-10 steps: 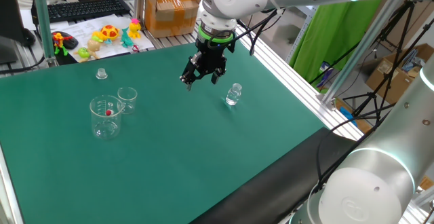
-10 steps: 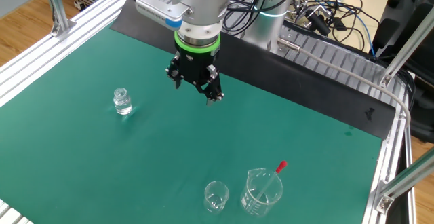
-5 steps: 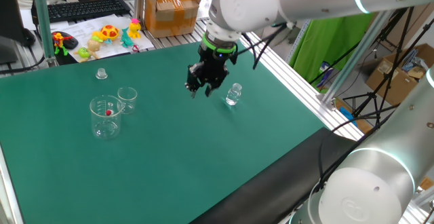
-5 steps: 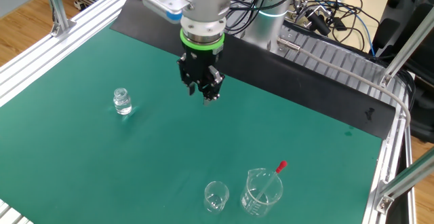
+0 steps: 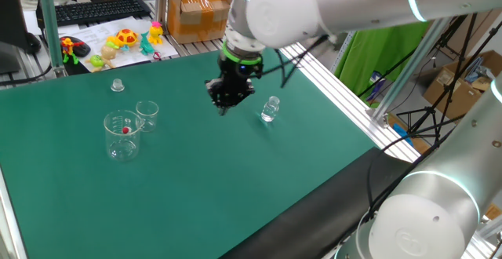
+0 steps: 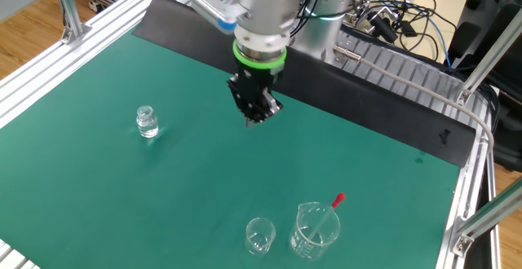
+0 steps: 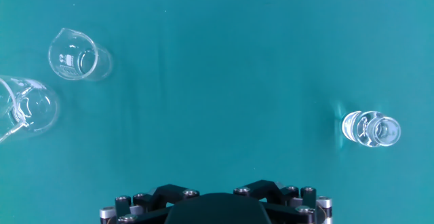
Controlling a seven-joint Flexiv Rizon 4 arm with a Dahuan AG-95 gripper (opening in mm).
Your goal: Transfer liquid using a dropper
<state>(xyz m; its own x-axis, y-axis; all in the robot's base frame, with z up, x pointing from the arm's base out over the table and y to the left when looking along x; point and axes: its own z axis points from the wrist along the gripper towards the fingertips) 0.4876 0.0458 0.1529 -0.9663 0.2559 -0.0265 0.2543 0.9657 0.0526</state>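
The dropper (image 5: 125, 130) stands slanted inside the larger glass beaker (image 5: 121, 136), and its red end (image 6: 338, 199) pokes over the beaker's rim (image 6: 314, 230). A smaller glass beaker (image 5: 147, 115) stands right beside the large one. My gripper (image 5: 227, 103) hangs above the green mat near the middle of the table, well away from both beakers. Its fingers are shut together with nothing between them (image 6: 259, 119). In the hand view only the black base of the hand shows along the bottom edge, with the beakers (image 7: 76, 56) at the far left.
A small clear glass vial (image 5: 270, 109) stands on the mat close to the gripper, also seen in the hand view as the vial (image 7: 371, 129). A tiny clear cap (image 5: 117, 85) lies near the back edge. Toys, a keyboard and a cardboard box (image 5: 198, 9) sit beyond the mat.
The gripper's fingers have gone from wide open to shut on nothing. The hand has turned about its axis and shifted a little across the mat, toward the beakers' side.
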